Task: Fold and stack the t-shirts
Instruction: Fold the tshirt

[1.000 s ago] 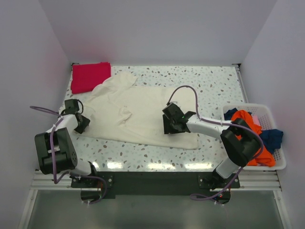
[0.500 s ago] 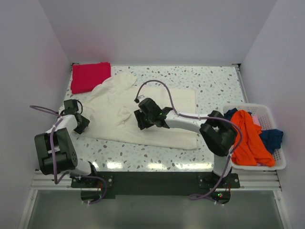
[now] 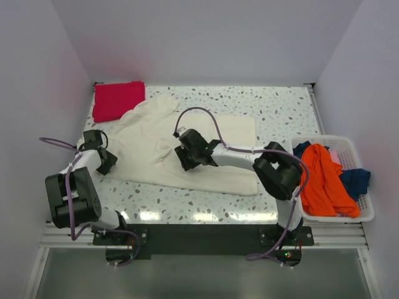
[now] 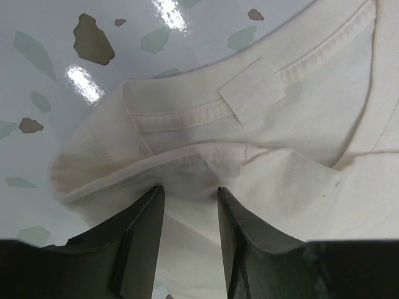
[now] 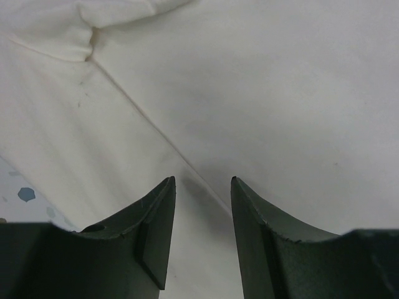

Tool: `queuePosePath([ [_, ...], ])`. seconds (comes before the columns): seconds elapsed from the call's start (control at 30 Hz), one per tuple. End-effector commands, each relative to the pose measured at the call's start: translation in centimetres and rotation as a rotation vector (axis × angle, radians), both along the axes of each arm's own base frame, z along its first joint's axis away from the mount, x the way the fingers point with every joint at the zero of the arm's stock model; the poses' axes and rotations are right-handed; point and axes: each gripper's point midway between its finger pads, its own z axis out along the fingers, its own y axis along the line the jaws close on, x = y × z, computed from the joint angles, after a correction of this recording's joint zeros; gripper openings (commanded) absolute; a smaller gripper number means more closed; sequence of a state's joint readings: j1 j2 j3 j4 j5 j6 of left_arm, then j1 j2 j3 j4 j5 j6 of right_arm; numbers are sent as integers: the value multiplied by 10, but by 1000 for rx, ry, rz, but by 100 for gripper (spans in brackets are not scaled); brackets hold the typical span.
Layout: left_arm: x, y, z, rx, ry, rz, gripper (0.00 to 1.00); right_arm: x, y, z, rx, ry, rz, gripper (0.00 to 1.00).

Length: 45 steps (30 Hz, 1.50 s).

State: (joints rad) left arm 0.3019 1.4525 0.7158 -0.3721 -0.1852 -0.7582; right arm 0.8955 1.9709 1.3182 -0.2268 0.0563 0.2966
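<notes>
While it lies spread across the middle of the frame in the top view, the cream t-shirt (image 3: 149, 134) shows soft, matte cloth with shallow wrinkles. Its straight hem sits toward the right and its bunched collar end toward the left. My right gripper (image 3: 182, 156) is low over the shirt's centre. At that wrist the dark fingers stand well apart with nothing between them, above smooth cream cloth (image 5: 262, 81) crossed by a thin diagonal seam (image 5: 156, 134).

My left gripper (image 3: 106, 159) sits at the shirt's left edge. From that wrist I see the ribbed, stitched collar (image 4: 187, 115) folded over on itself, with a small blank label (image 4: 251, 87) sewn inside. My left fingers (image 4: 143, 237) stand partly apart with cream cloth filling the gap, and whether they pinch it I cannot tell.

A red t-shirt (image 3: 117, 99) lies folded into a neat rectangle at the upper left, its lower corner touching the cream one. At the right edge a white slatted plastic basket (image 3: 330, 138) holds a crumpled orange t-shirt (image 3: 321, 180) and a blue one (image 3: 356, 179).

Everything rests on a glossy white table (image 3: 280, 106) flecked with grey and brown chips, which catches bright glints of light. Plain pale walls (image 3: 206, 37) close it in on three sides. A purple cable (image 3: 199, 111) loops above my right arm.
</notes>
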Motion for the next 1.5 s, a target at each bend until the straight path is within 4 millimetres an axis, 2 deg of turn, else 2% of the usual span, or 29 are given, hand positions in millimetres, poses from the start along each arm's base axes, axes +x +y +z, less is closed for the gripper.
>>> queuePosePath([
  [0.0,-19,0,-11,-11,72,-8,45,-3,-1,5,4,-4,28,44],
  [0.27,-19,0,-12,-14,72,-9,45,-12,-8,-5,-9,25,30,39],
  [0.4,-19,0,-12,-11,73,-8,45,-12,-9,-2,-8,20,31,35],
  [0.8,-20,1,-12,-6,80,-5,46,-13,-13,19,18,-14,23,4],
  [0.97,-20,2,-12,-6,80,-3,46,-7,-17,26,11,-44,-1,2],
  [1.47,-20,3,-13,-2,85,-4,46,16,-35,28,-22,-83,-91,0],
])
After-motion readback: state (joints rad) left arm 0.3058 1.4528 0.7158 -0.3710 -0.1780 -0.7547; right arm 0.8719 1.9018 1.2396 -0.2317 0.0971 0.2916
